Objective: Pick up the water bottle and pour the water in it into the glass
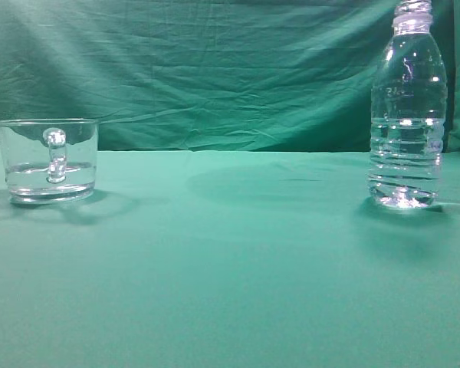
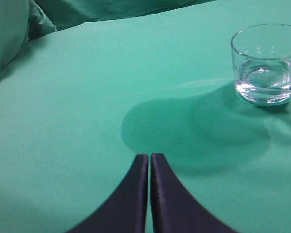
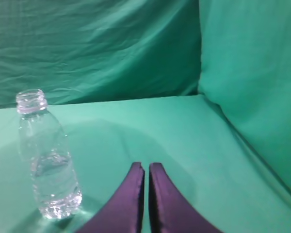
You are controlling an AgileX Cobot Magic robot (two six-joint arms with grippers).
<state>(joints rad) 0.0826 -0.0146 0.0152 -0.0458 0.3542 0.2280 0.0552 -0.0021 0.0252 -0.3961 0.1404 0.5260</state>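
The water bottle [image 1: 407, 107] stands upright and uncapped at the right of the green table, partly filled with water; it also shows in the right wrist view [image 3: 47, 156]. The glass [image 1: 49, 159], a clear mug with its handle facing the camera, stands at the left and holds a little water; it also shows in the left wrist view [image 2: 267, 63]. My left gripper [image 2: 149, 156] is shut and empty, well short and left of the glass. My right gripper [image 3: 146, 166] is shut and empty, to the right of the bottle. Neither gripper shows in the exterior view.
A green cloth covers the table [image 1: 238, 261] and hangs as a backdrop [image 1: 215, 69]. A green cloth wall [image 3: 252, 73] rises on the right of the right wrist view. Folded cloth [image 2: 19, 29] lies at the far left of the left wrist view.
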